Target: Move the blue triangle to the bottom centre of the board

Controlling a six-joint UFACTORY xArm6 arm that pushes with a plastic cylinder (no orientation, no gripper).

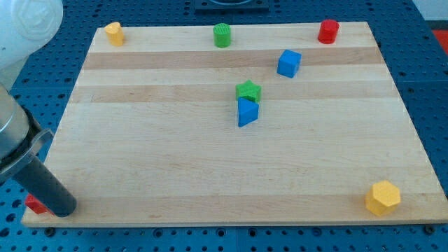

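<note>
Blue triangle (247, 112) sits near mid-board, touching the green star (248, 90) just above it; blue cube (288, 63) apart, upper right. My tip (61, 208) rests at the board's bottom-left corner, well apart from the triangle, beside a red block (34, 204). No hand fitted, nothing held. Push not begun; whole move down to bottom centre remains.

Matt pale wooden board (175, 168)
</note>
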